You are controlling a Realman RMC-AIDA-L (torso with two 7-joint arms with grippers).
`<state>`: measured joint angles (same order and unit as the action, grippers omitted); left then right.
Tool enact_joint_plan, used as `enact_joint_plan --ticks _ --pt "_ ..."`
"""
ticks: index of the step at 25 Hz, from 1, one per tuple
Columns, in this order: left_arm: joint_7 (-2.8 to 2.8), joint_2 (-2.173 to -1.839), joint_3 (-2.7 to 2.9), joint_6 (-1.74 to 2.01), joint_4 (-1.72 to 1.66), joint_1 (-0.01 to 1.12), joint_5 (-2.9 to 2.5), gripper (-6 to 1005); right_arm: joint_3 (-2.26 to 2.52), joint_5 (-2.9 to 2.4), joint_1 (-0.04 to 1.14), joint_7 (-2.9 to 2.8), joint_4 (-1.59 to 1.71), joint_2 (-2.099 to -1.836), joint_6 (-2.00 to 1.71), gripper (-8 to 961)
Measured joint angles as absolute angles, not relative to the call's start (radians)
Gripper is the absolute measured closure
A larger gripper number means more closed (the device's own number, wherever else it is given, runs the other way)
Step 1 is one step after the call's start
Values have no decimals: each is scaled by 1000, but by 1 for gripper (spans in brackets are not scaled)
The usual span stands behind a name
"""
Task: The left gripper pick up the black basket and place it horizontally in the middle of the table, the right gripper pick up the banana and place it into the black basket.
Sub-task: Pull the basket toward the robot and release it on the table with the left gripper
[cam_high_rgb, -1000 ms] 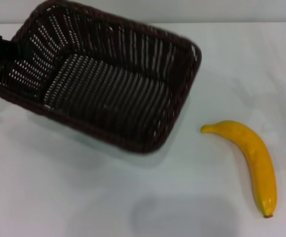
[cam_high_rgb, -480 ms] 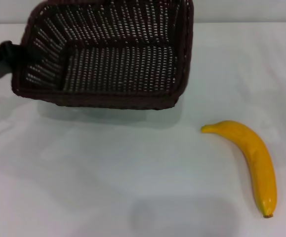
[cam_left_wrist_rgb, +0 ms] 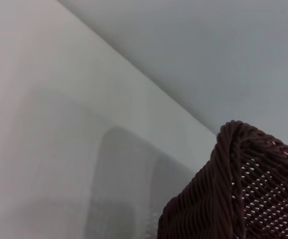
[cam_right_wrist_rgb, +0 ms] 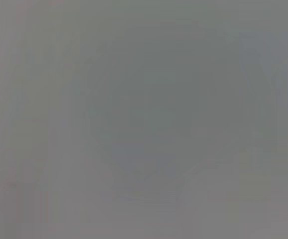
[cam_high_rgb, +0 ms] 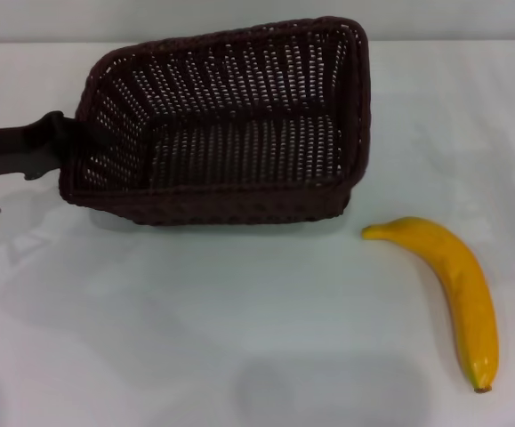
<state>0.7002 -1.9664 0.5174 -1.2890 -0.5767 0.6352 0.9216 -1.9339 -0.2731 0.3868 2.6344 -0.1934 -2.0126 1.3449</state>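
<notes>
The black basket (cam_high_rgb: 230, 124) is a dark woven wicker box with openwork sides. It sits in the far middle of the white table (cam_high_rgb: 195, 320), its long side lying left to right and its opening tilted toward me. My left gripper (cam_high_rgb: 68, 142) reaches in from the left edge and is shut on the basket's left rim. A corner of the basket's braided rim (cam_left_wrist_rgb: 233, 189) shows in the left wrist view. The yellow banana (cam_high_rgb: 453, 285) lies on the table to the right of the basket, brown tip nearest me. My right gripper is out of view.
The table's far edge (cam_high_rgb: 453, 39) runs just behind the basket. A faint round shadow (cam_high_rgb: 328, 391) lies on the near middle of the table. The right wrist view shows only plain grey surface.
The left gripper has swung the basket from a skewed pose to lie left to right and moved it rightward and down. The banana has not moved.
</notes>
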Motion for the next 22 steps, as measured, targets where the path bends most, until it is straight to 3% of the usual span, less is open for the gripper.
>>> enact_joint_plan --ticks 7,15,22 --pt "697 -1985 517 -1302 -577 632 923 743 -1948 -273 389 2635 -193 -2012 1342 78" --pt "700 -2009 511 -1340 -587 618 951 563 -1956 -273 382 2635 -193 -2013 1342 78" --pt "763 -2011 509 -1419 -613 503 1096 385 -1957 -274 380 2635 -193 -2013 1343 77"
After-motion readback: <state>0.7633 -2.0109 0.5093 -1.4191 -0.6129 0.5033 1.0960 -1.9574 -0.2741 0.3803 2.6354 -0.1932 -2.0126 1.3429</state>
